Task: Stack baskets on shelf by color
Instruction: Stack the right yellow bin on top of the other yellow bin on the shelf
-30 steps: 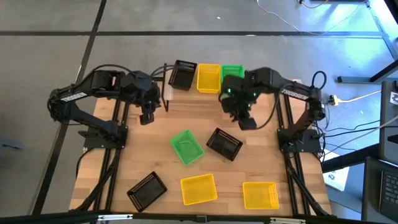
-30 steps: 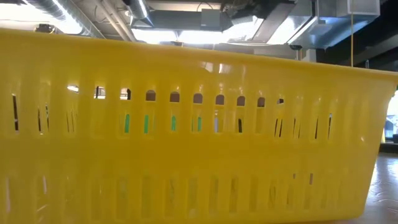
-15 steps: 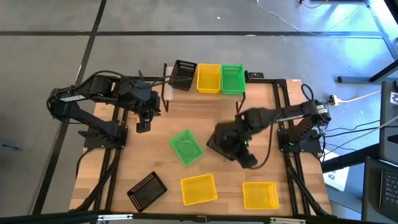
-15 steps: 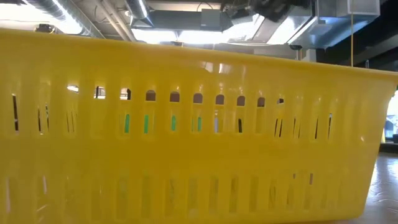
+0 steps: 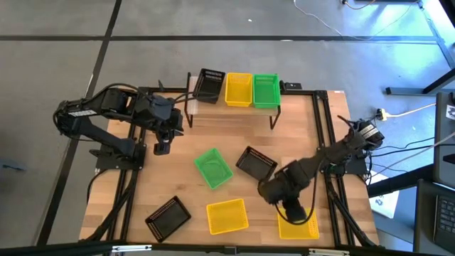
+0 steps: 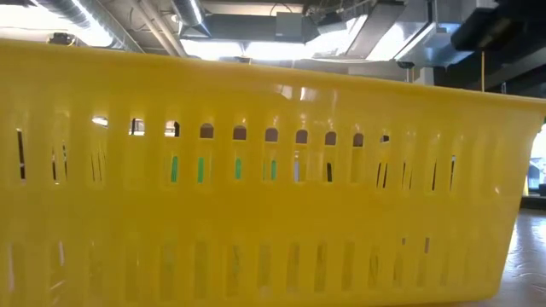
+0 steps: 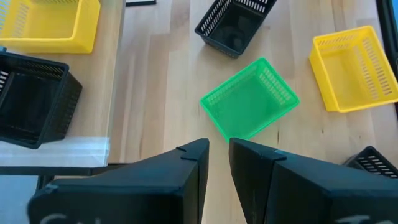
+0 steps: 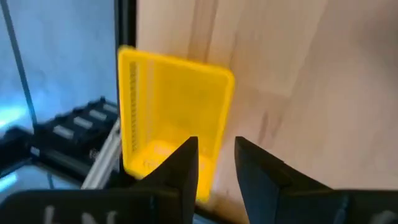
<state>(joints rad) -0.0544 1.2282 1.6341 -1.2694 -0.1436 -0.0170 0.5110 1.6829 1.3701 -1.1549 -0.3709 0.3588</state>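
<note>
Hovering right claw [image 5: 295, 212], slightly parted, empty, above corner yellow basket [image 5: 298, 226].
Waiting beside shelf [image 5: 234, 112]: left claw [image 5: 161, 148], narrowly parted.

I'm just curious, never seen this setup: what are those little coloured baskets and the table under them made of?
The baskets, like the green basket and the yellow basket, look like moulded plastic: uniform bright colour, slotted walls, a slight sheen. The table looks like light wood in glued strips with visible grain, smooth finished; whether solid or veneer I can't tell.
</note>
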